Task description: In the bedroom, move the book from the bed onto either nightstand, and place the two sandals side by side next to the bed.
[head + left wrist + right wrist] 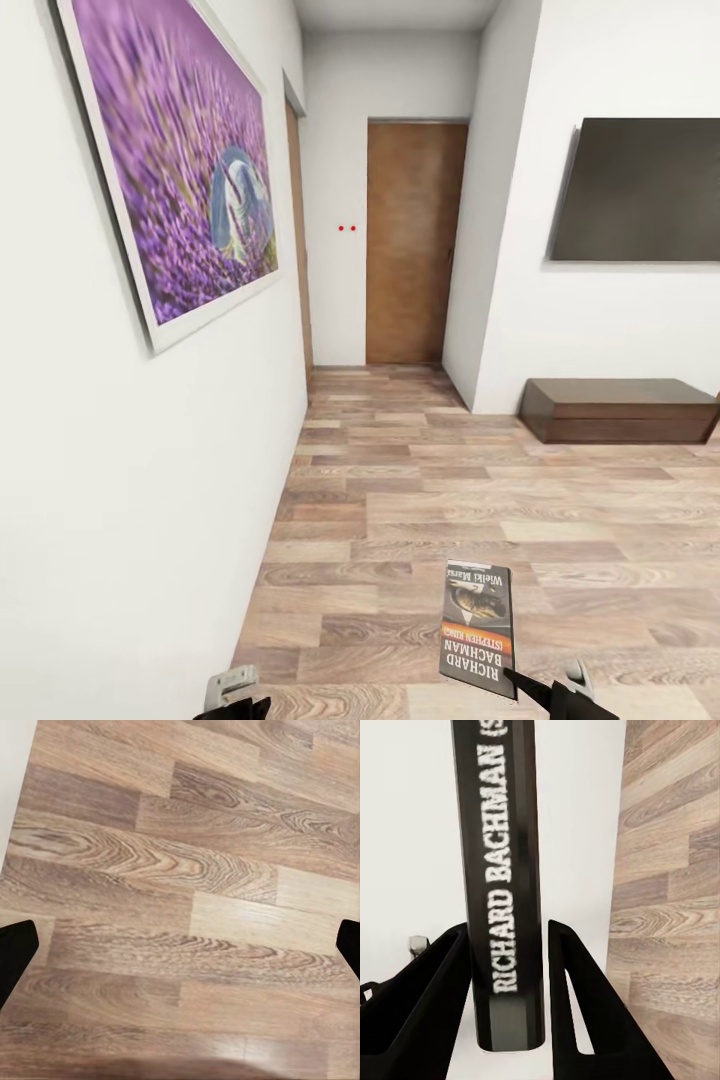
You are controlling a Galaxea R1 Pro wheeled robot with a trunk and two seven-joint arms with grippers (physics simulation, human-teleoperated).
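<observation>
Right pincer [506, 997] is clamped on the book [478, 626], fingers on both faces w/ the spine ("RICHARD BACHMAN") facing the wrist cam. Book is carried flat and out in front, low over the wood floor [420, 520], prob so it stays visible and off the robot's body while driving. Grip sits at one end of the book, so the rest is cantilevered; my guess is it could pivot if bumped.

Left pincer [180, 952]: fingers wide apart, nothing between them, pointing down at bare floor. Free for the sandals later.

Relative to the book: white wall w/ big purple flower picture [175, 160] is close beside it, on the robot's left. Brown door [412, 240] is straight beyond it at the corridor end. Long low dark cabinet [620, 410] under a wall TV [640, 190] is beyond it, well off to the robot's right; that's not a nightstand.

Floor around the book is open. Main hazard is the near wall if the base turns tight.
</observation>
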